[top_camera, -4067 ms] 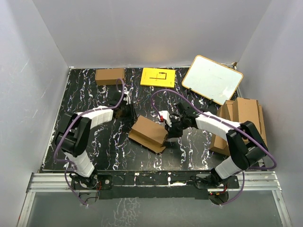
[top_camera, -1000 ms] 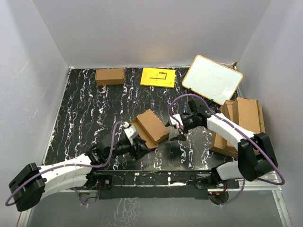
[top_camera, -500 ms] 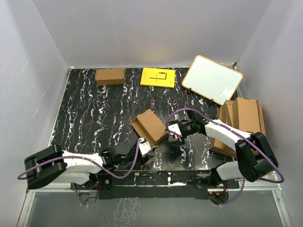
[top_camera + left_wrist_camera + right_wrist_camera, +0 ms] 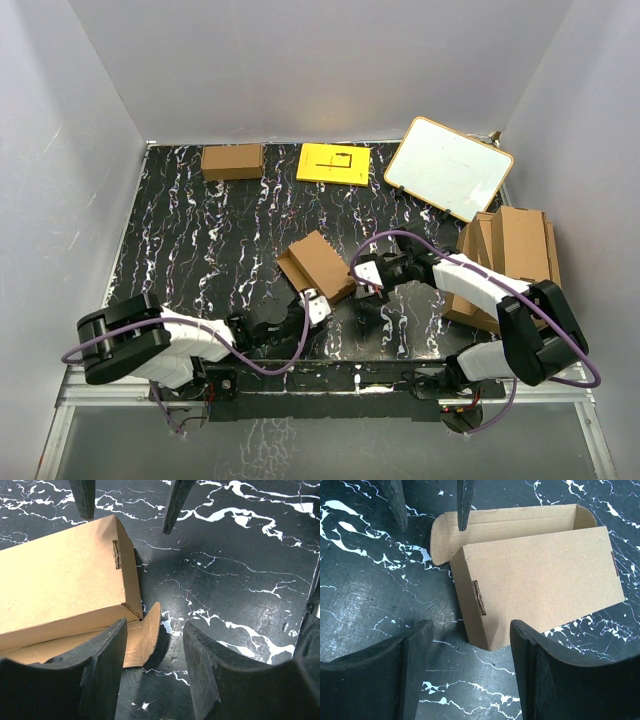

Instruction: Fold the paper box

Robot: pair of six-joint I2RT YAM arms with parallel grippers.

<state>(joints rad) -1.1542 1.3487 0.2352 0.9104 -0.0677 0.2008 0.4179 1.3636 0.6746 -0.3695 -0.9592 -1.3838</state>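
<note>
**Cardboard mid-table: paper box (image 4: pixel 318 262) flanked by two open grippers**

Nearest the base rail, the left arm (image 4: pixel 170 340) lies low along the front edge of the black marbled table (image 4: pixel 200 230). The left gripper (image 4: pixel 312 305) sits just beside the near corner of the paper box. Its jaws are apart and hold nothing. In the left wrist view a small rounded flap (image 4: pixel 147 637) of the box sticks out onto the table between the fingers.

The paper box rests skewed near the table's middle, lid open. One long flap (image 4: pixel 510 522) is spread out along its side.

The right gripper (image 4: pixel 368 280) is just to the right of the box, jaws apart, gripping nothing. The box's corner shows between them in the right wrist view, and contact cannot be told.

Farther right, a pile of cardboard sheets (image 4: pixel 512 245) lies at the table edge. Along the far edge are a smaller brown carton (image 4: pixel 232 160), a yellow sheet (image 4: pixel 333 163) and a tilted whiteboard (image 4: pixel 449 168).
</note>
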